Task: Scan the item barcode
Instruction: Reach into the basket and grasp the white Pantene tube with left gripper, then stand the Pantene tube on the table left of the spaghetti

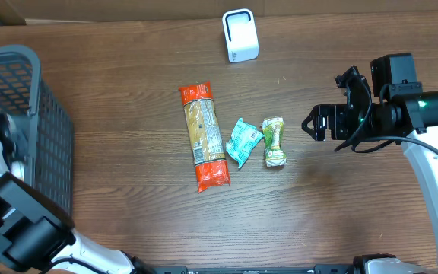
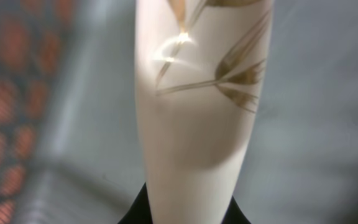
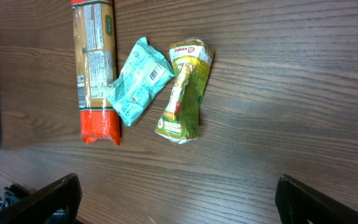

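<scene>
Tabletop (image 1: 333, 213): dark brown wood grain that carries everything in the scene.
Basket (image 1: 21, 114): dark grey mesh, at the robot's left edge of the tabletop, well apart from the loose packets.
Left arm (image 1: 21, 228): white and black, rising from the near left corner to the basket. The overhead view shows only a blur where its end should be.
Right arm (image 1: 432, 167): white, bent in from the right edge, with its black wrist level with the packets.
Long pack (image 1: 204, 137): orange ends and a pale label, lying lengthwise in the middle of the tabletop.
Scanner (image 1: 239, 36): a small white box, upright at the far edge, with bare wood between it and the packets.
Cream packet (image 2: 197, 112): seen only in the left wrist view, very close, with a golden wheat drawing on it. Blurred mesh lies behind it.
Left pincer (image 2: 185, 214): clamped on the cream packet, its dark fingers showing at the packet's base.
Right pincer (image 1: 310, 125): jaws wide apart and holding nothing, just right of the green packet. In its own wrist view the pincer (image 3: 178, 183) frames bare wood below the packets.
Teal packet (image 1: 243, 141): crumpled, touching the long pack. The right wrist view shows a barcode (image 3: 151, 74) facing up.
Green packet (image 1: 274, 141): twisted, with yellow print, just beside the teal one.
</scene>
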`<state>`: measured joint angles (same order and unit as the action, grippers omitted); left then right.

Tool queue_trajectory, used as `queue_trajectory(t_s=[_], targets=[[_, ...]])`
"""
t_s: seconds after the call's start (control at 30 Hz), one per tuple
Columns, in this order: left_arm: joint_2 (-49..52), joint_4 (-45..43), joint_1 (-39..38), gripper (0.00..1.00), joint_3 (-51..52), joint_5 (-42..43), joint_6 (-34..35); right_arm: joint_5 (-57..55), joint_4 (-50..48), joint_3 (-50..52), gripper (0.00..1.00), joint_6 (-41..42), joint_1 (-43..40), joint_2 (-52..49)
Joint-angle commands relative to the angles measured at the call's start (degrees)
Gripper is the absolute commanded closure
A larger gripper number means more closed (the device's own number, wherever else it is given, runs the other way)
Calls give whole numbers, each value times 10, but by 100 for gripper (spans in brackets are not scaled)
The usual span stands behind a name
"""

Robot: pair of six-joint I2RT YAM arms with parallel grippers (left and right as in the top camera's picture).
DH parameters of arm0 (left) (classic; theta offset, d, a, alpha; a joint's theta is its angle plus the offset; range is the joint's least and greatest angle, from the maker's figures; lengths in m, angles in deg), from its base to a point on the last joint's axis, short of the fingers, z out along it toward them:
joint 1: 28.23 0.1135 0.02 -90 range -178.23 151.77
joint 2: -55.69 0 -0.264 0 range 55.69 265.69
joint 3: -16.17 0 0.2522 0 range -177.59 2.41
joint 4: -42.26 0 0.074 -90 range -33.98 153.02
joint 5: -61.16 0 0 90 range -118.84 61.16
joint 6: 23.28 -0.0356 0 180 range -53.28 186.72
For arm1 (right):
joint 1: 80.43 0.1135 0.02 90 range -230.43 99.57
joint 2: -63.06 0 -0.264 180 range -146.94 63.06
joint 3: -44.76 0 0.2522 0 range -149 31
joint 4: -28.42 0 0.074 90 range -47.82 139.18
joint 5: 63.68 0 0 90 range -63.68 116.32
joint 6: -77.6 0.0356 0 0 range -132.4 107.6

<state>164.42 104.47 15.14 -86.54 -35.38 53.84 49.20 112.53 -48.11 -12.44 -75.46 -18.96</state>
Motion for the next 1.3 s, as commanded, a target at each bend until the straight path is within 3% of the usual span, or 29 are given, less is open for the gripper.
queue_trajectory(t_s=[0.0, 0.3, 0.57, 0.7, 0.9, 1.27], targets=[[-81, 44, -31, 96, -131, 10, 91, -3, -2, 3, 0, -3, 2, 1], [-200, 163, -103, 96, -323, 23, 160, -3, 7, 3, 0, -3, 2, 1], [-294, 234, -192, 96, -331, 179, 217, -3, 10, 3, 0, -3, 2, 1], [-287, 289, -249, 96, -316, 193, 239, -3, 13, 3, 0, -3, 2, 1], [-258, 289, -356, 95, -196, 193, 278, -3, 13, 3, 0, -3, 2, 1], [-211, 71, -480, 96, 137, 166, 381, -3, 12, 3, 0, -3, 2, 1]])
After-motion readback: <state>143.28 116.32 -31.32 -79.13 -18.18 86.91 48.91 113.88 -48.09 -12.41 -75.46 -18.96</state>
